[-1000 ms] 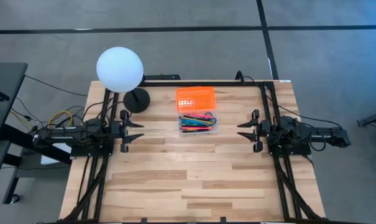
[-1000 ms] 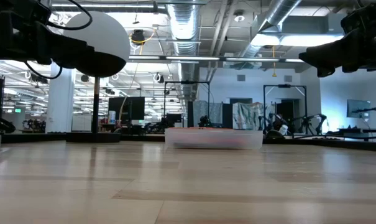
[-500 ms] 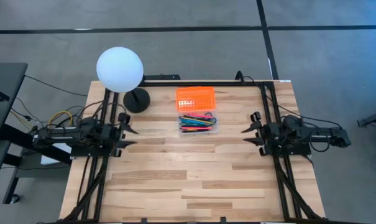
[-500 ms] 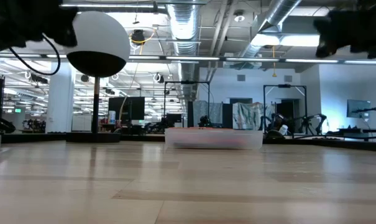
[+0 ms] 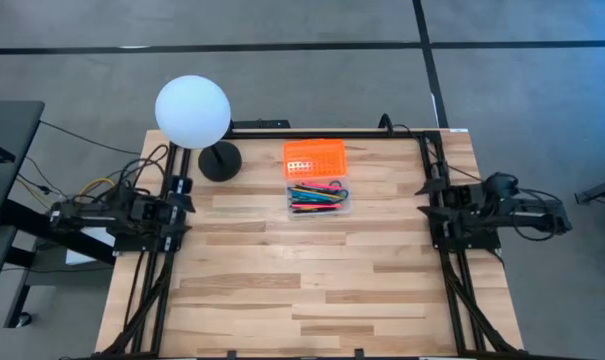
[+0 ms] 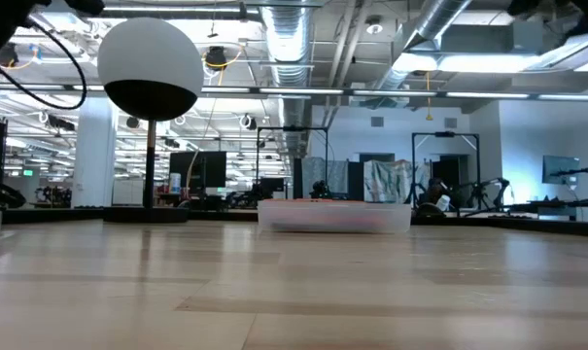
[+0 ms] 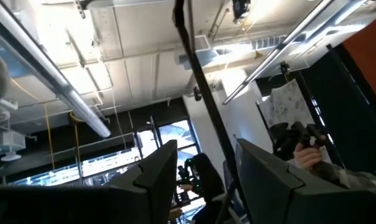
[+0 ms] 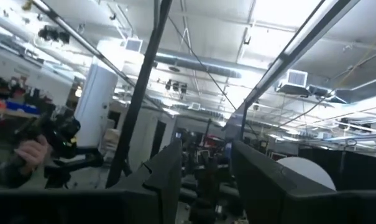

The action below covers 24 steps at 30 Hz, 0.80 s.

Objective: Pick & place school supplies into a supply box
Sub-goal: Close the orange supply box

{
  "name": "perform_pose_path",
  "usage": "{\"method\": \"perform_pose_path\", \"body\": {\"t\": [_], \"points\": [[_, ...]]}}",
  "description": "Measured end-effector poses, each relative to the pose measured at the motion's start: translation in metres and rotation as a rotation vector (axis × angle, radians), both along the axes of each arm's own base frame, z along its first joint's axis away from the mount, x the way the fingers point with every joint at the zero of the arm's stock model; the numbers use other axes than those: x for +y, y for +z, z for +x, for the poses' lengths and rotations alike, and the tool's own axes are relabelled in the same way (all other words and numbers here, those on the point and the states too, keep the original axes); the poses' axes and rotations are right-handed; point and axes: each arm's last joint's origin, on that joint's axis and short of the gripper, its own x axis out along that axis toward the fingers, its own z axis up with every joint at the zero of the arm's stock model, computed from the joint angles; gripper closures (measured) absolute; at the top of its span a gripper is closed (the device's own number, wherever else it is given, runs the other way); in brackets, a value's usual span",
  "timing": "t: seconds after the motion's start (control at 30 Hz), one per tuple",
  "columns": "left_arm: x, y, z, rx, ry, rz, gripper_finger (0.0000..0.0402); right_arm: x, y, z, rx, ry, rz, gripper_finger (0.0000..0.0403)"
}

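Your supplies already lie in the clear box at the counter's far middle, the orange lid open behind; closing may remain. Both grippers, left and right, sit at the side edges, fingers apart and empty.

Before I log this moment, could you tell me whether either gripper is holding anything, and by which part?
Nothing is held. The left gripper and right gripper both have empty, open jaws, pulled back at the table's sides; the school supplies lie in the supply box.

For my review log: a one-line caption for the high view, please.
Supplies fill the open supply box; left gripper and right gripper sit open at the table's sides.
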Motion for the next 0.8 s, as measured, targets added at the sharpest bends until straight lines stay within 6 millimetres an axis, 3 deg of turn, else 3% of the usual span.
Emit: {"method": "perform_pose_path", "body": {"t": [0.23, 0.43, 0.57, 0.8], "points": [[-0.001, 0.043, 0.016, 0.046, 0.004, 0.004, 0.0244, -0.001, 0.046, 0.035, 0.121, -0.030, -0.061, 0.0269], [0.000, 0.084, 0.055, 0.199, 0.130, 0.057, 0.0244, -0.006, 0.064, 0.076, 0.278, -0.131, -0.020, 0.0269], [0.003, 0.090, 0.095, 0.409, 0.276, 0.023, 0.0244, -0.014, 0.051, 0.109, 0.436, -0.326, 0.072, 0.0269], [0.007, 0.059, 0.163, 0.773, 0.479, -0.096, 0.0244, -0.050, 0.017, 0.144, 0.616, -0.549, 0.316, 0.0269]]}}
